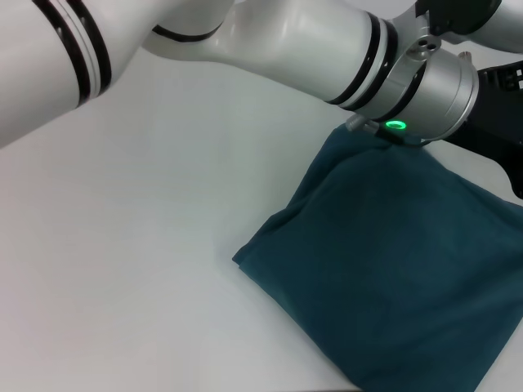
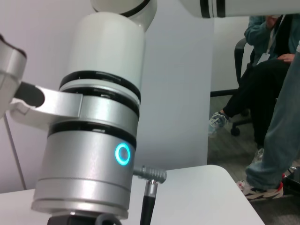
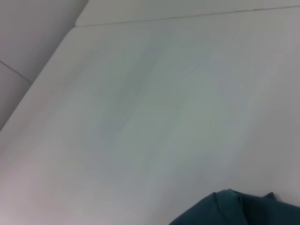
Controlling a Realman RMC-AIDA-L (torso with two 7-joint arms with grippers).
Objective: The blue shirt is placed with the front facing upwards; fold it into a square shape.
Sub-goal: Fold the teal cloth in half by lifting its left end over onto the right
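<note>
Head view: dark teal-blue cotton shirt (image 1: 384, 269) folded into a rough four-sided bundle, lying flat on white table (image 1: 139, 269) toward the robot's right, no lettering showing, nearest corner pointing left. Above its far corner, silver wrist cuff with green ring light (image 1: 396, 125) of the left arm, reaching across from the left; left gripper mostly out of sight past the black housing at the right edge, jaw state impossible to tell, shirt lying below and beside that wrist. Right wrist view: mostly bare tabletop, one shirt corner (image 3: 234, 211) at the edge; right gripper unseen. Left wrist view: white and silver arm segment with blue ring light (image 2: 123, 154), seated people behind.
</note>
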